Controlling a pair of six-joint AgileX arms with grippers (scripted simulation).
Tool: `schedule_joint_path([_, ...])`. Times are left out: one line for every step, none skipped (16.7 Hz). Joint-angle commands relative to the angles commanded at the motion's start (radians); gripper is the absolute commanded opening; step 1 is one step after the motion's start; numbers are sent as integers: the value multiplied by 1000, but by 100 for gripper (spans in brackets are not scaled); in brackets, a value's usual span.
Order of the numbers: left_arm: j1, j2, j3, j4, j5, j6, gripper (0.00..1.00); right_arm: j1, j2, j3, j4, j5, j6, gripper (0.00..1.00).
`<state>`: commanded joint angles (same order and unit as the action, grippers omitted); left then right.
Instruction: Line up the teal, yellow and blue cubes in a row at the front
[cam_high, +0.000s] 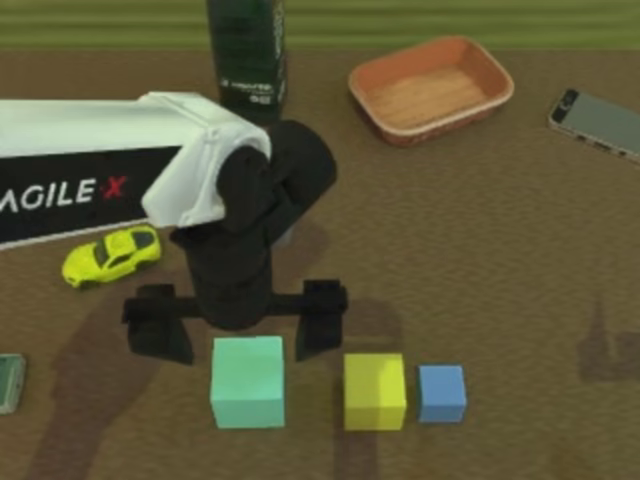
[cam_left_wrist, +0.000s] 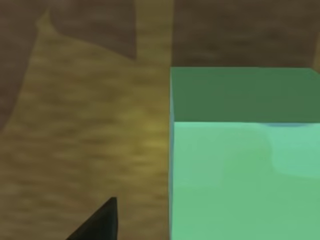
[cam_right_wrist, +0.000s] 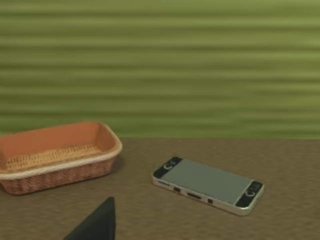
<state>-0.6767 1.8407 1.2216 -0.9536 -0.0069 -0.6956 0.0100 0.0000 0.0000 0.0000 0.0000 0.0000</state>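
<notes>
Three cubes stand side by side near the front edge: the large pale teal cube (cam_high: 248, 382), the yellow cube (cam_high: 375, 391) to its right and the small blue cube (cam_high: 442, 393) beyond that. My left gripper (cam_high: 240, 330) hovers just behind and above the teal cube, open, its black fingers spread wider than the cube and holding nothing. In the left wrist view the teal cube (cam_left_wrist: 245, 170) fills the frame beside one fingertip (cam_left_wrist: 102, 222). My right arm is outside the top view. Its wrist view shows one fingertip (cam_right_wrist: 100, 222) off to the side over bare table.
A yellow-green toy car (cam_high: 110, 255) lies left of my left arm. A dark green bottle (cam_high: 245, 50) stands at the back, a wicker basket (cam_high: 430, 85) at back right, a phone (cam_high: 595, 120) at the right edge. A small grey object (cam_high: 8, 382) sits at the left edge.
</notes>
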Motion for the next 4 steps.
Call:
schedule_joint_path([2,-15,19,-33,0,0,100,0,0,0,0,0,0,100])
schedule_joint_path([4,-28,33,-56,0,0,100,0,0,0,0,0,0,100])
schedule_joint_path([5,-36,41,-68,0,1,100,0,0,0,0,0,0,100])
schedule_joint_path([6,-38,42,-70,0,1,100,0,0,0,0,0,0,100])
